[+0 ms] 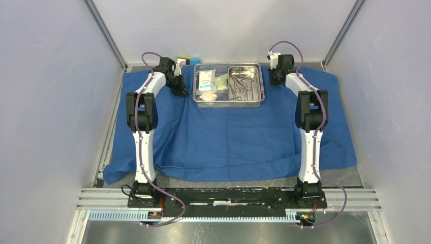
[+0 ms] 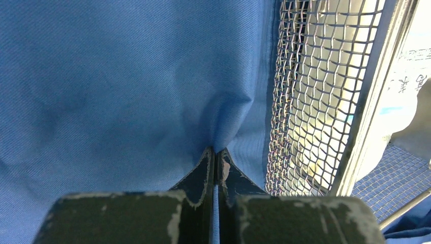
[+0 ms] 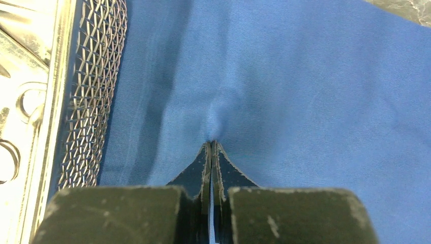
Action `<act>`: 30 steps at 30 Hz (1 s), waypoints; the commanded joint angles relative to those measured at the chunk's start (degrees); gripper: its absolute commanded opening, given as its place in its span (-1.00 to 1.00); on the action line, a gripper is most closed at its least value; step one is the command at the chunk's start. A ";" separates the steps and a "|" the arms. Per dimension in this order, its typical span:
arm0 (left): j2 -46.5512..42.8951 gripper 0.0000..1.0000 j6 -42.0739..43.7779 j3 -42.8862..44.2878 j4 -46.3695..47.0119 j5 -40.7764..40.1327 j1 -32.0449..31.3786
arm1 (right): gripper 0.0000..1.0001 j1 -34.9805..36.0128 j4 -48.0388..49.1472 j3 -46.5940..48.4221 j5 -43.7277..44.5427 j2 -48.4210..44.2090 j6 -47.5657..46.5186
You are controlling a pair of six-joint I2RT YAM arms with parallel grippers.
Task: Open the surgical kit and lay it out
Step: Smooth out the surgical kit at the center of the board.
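writing: the only print seen up close is on a white packet (image 2: pixel 406 66) at the right edge of the left wrist view. it carries dark characters on a pale label, cut off by the frame and not legible. from above, the same packet (image 1: pixel 206 79) shows a printed label too small to read. no brand can be made out on any item.

count: one blue cloth (image 1: pixel 228 137), spread flat over the table (image 1: pixel 228 179). one wire-mesh basket (image 1: pixel 228 104) stands on the cloth at its far middle. one steel pan (image 1: pixel 256 92) sits inside the right half of the basket. three packets lie in the left half: the white one, a greenish one (image 1: pixel 221 81) beside it, and a pale one (image 1: pixel 207 95) nearer the arms. slim steel instruments (image 1: pixel 240 86) lie in the pan in a loose pile. their number cannot be told. a few small blocks (image 1: pixel 186 60) sit behind the far left corner of the basket.

left fingers (image 2: pixel 208 168): pressed together on a raised pinch of the blue cloth (image 2: pixel 101 76), just beside the basket's left mesh wall (image 2: pixel 310 101).

right fingers (image 3: pixel 206 162): pressed together on a pinch of the blue cloth (image 3: pixel 305 76), near the basket's right mesh wall (image 3: pixel 91 91).
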 commanded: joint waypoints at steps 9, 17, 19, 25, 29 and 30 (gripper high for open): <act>6.51 -0.95 -1.90 10.14 1.66 -3.78 2.43 | -0.99 -0.18 2.09 4.03 3.73 3.82 -0.70; 6.82 -0.95 -2.29 11.24 1.64 -3.84 2.45 | -0.99 -0.09 1.67 6.83 3.92 5.29 -1.26; 7.15 -0.95 -2.35 12.05 1.27 -4.13 2.61 | -0.99 -0.15 1.45 7.81 5.22 5.84 -1.40; 7.70 -0.95 -2.71 13.31 0.85 -4.09 2.88 | -0.99 -0.09 1.33 9.49 6.25 6.59 -2.06; 7.92 -0.95 -2.78 13.22 0.68 -3.23 2.98 | -0.99 -0.14 1.67 9.26 6.94 6.56 -2.70; 7.95 -0.95 -2.82 13.09 0.68 -3.08 2.94 | -0.99 -0.13 1.82 9.30 7.26 6.60 -3.04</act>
